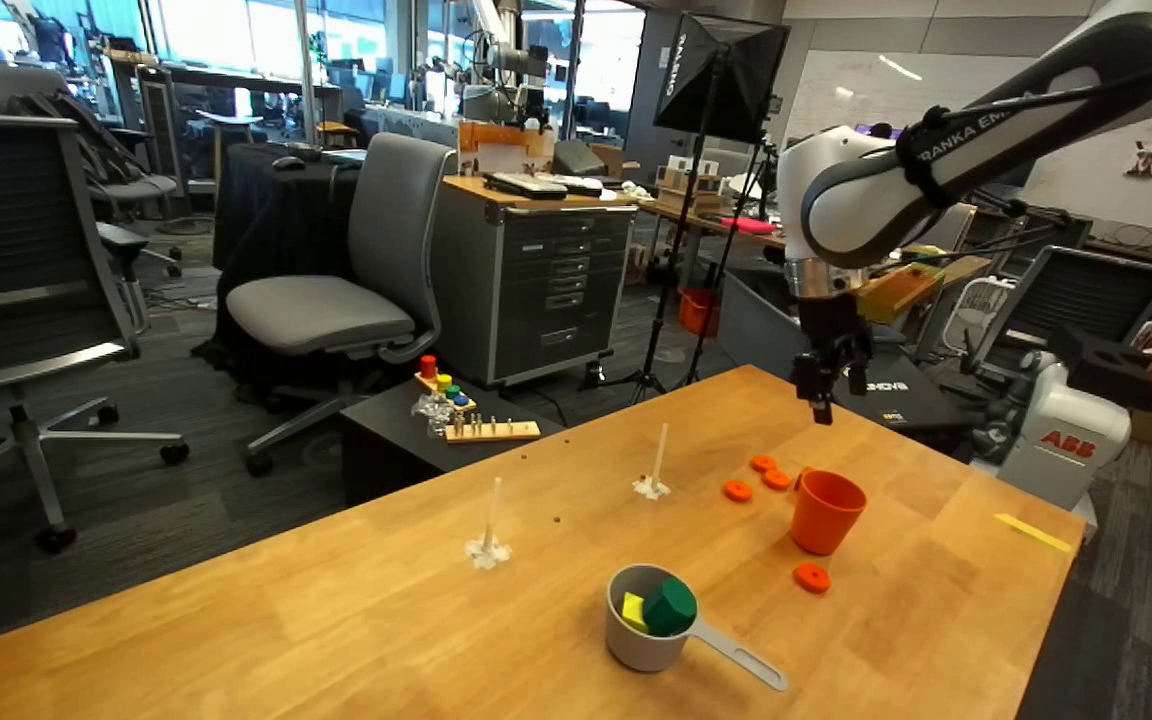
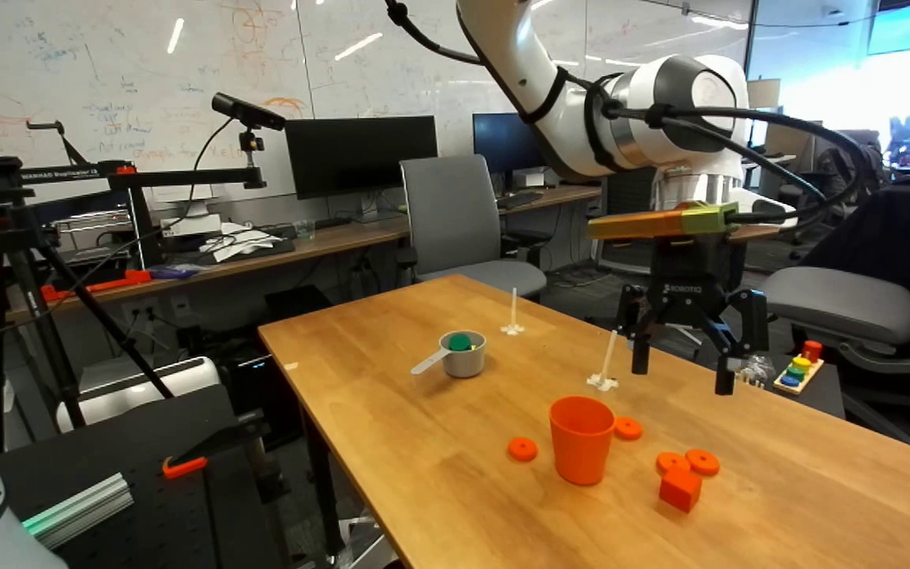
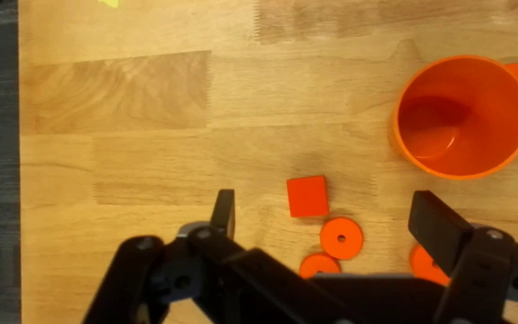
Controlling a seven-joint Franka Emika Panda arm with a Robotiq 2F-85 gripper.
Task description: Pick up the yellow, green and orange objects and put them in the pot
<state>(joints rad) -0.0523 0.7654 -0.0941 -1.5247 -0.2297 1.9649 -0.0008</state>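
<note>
The orange-red cube rests on the table beside orange rings. In the wrist view the cube appears below and between my two fingers, nearer the left one. My gripper hangs well above the table with its jaws wide apart and nothing held. Inside the grey pot lie the yellow piece and the green piece. In an exterior view only the green piece shows clearly over the rim of the pot. The pot is out of the wrist view.
An orange cup stands upright close to the cube, also seen as the cup in an exterior view. Several flat orange rings lie around it. Two thin upright sticks are fixed to the table. Yellow tape marks one edge.
</note>
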